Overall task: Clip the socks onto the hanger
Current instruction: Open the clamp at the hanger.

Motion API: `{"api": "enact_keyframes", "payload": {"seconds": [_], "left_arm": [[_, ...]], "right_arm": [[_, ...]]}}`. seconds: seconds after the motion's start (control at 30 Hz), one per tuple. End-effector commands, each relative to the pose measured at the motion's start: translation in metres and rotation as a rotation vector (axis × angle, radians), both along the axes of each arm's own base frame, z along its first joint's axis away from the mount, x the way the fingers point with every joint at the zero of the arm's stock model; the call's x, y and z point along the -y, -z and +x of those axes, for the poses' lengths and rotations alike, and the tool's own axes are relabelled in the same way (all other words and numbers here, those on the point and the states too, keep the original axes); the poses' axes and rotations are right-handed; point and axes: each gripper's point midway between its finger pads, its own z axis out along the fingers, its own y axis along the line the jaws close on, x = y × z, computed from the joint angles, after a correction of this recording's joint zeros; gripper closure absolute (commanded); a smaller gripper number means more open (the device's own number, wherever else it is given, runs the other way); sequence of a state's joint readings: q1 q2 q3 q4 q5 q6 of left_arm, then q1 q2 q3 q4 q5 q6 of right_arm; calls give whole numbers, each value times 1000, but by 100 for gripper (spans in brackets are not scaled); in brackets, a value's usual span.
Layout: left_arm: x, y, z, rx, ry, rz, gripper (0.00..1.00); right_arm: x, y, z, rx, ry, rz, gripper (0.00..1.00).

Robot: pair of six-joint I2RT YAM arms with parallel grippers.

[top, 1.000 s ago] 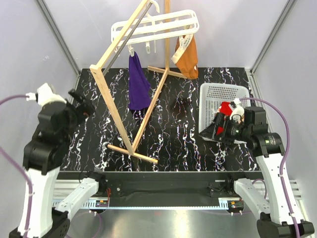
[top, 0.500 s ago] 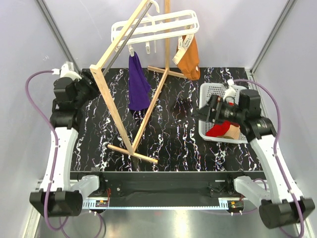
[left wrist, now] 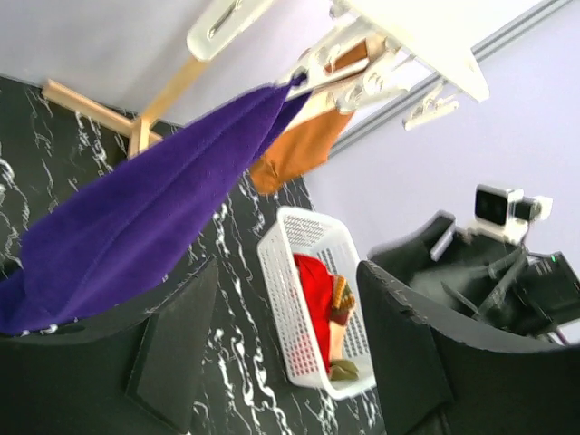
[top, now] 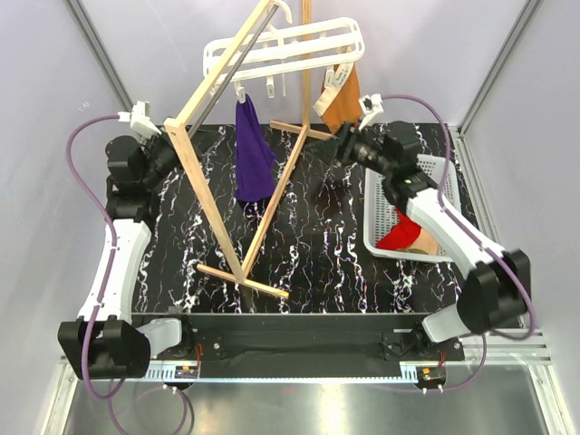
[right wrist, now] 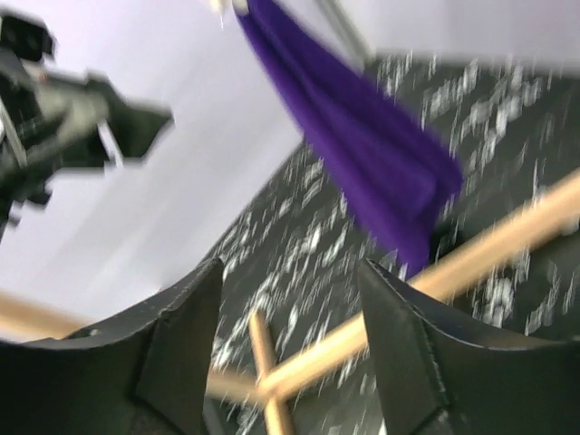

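Over the left rear of the table (top: 326,263), the left arm is standing stretched tall from its base, elbow bowing outward. The left gripper (top: 167,150) is pointing right, just beside the wooden stand (top: 210,208). Its fingers (left wrist: 172,353) are sitting apart with nothing between them.

Right arm is reaching back and left from its base, passing over the basket (left wrist: 283,299). The right gripper (top: 343,145) is hanging just below the orange sock (top: 347,111), wrist camera facing the purple sock (right wrist: 362,154). Those jaws are gaping too, gripping nothing.

High at the rear, the hanger (left wrist: 417,32) is hanging off the stand, with the purple and orange socks dangling from its pegs. The red sock (top: 395,239) is lying in the basket's near end, with the tan sock (top: 424,241) touching it. Right wrist view is coming through blurred, so fine detail is not readable.
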State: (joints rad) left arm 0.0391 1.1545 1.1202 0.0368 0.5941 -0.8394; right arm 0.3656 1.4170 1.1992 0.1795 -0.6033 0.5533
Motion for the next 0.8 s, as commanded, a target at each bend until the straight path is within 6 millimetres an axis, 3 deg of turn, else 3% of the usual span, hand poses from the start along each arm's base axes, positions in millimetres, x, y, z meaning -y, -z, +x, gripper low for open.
{"api": "enact_keyframes", "payload": {"seconds": [0.0, 0.07, 0.17, 0.2, 0.27, 0.3, 0.33, 0.4, 0.47, 0.57, 0.77], "left_arm": [[12, 7, -5, -17, 59, -42, 34], [13, 23, -10, -80, 30, -65, 34], [13, 27, -19, -87, -12, -64, 35], [11, 30, -21, -96, -29, -65, 35], [16, 25, -29, -78, -19, -75, 35], [17, 25, -34, -75, -16, -77, 35], [18, 25, -36, -77, -11, -81, 35], [21, 22, -41, -72, 9, -89, 34], [23, 20, -46, -66, 26, -73, 34], [22, 24, -48, -82, 24, -40, 34], [32, 25, -49, -92, 57, -39, 34]], "right_arm": [[-17, -77, 33, 332, 101, 129, 34], [-26, -89, 39, 406, 178, 150, 32], [-48, -91, 48, 463, 257, 113, 32], [-56, -79, 56, 454, 279, 84, 29], [-68, -83, 60, 501, 336, 61, 26], [-75, -72, 66, 501, 353, 37, 25], [-73, -80, 72, 538, 399, 18, 25], [-85, -70, 80, 546, 429, -24, 25], [-85, -75, 88, 566, 482, -43, 25], [-86, -64, 101, 571, 516, -85, 26], [-86, -69, 108, 615, 543, -112, 33]]}}
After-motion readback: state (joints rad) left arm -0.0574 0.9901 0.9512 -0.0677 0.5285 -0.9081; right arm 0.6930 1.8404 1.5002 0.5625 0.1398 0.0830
